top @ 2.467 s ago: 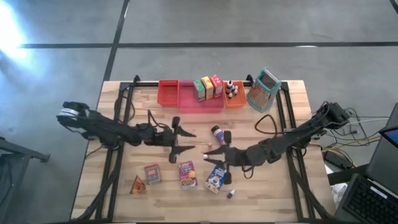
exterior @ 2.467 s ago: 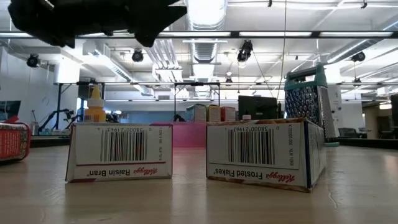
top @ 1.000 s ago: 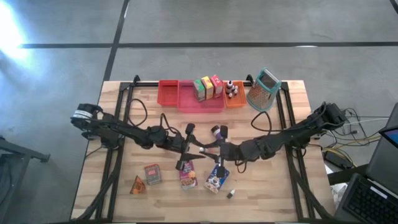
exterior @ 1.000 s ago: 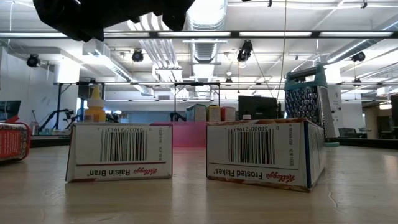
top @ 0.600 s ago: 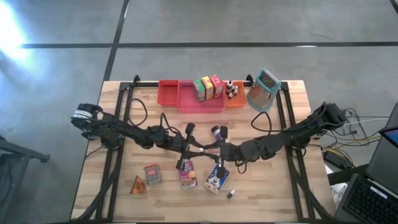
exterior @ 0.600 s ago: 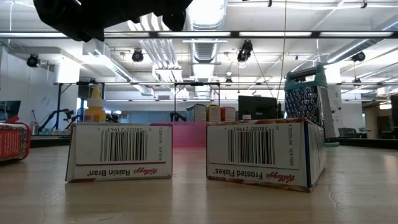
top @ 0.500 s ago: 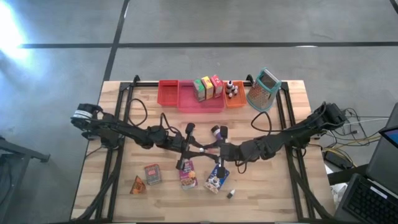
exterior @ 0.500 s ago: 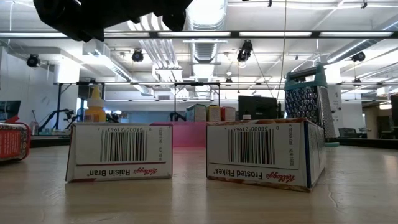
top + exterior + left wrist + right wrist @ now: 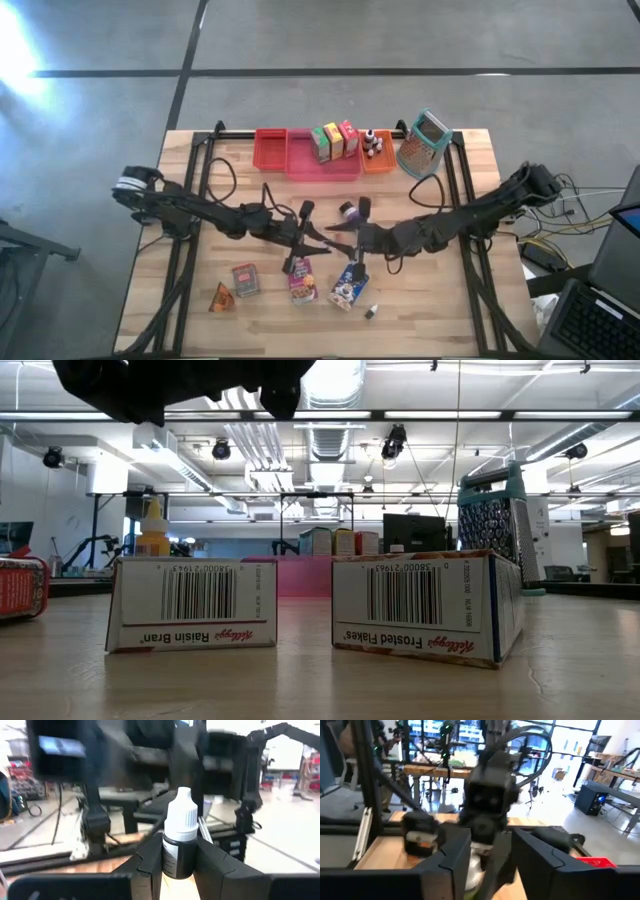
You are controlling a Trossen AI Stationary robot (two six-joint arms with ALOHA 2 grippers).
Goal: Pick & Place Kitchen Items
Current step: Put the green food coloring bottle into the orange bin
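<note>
A small bottle (image 9: 178,840) with a white cap and a dark body is held above the table's middle by my left gripper (image 9: 178,867), which is shut on it. In the high view my left gripper (image 9: 322,232) and my right gripper (image 9: 348,238) face each other tip to tip. My right gripper (image 9: 490,855) is open, with the left gripper's front blurred between its fingers. Below them a Raisin Bran box (image 9: 301,280) and a Frosted Flakes box (image 9: 346,288) lie flat on the table. A small jar (image 9: 348,211) lies on its side just beyond the grippers. My left gripper pinches the bottle's dark body (image 9: 175,862) between its two fingers, one on each side. The fingers reach out level from the table's left. The bottle stands upright in the hold, white cap (image 9: 181,812) on top, lifted clear of the table.
At the far edge lie a red tray (image 9: 270,148), a pink tray (image 9: 322,166) holding three small boxes (image 9: 334,140), and an orange tray (image 9: 377,162) with small bottles. A grater (image 9: 425,143) stands at the far right. A red can (image 9: 244,279), an orange wedge (image 9: 221,297) and a tiny bottle (image 9: 371,312) lie near the front.
Both grippers have stayed tip to tip over the table's middle. My right gripper's fingers have spread apart a little, and the bottle stays in my left gripper.
</note>
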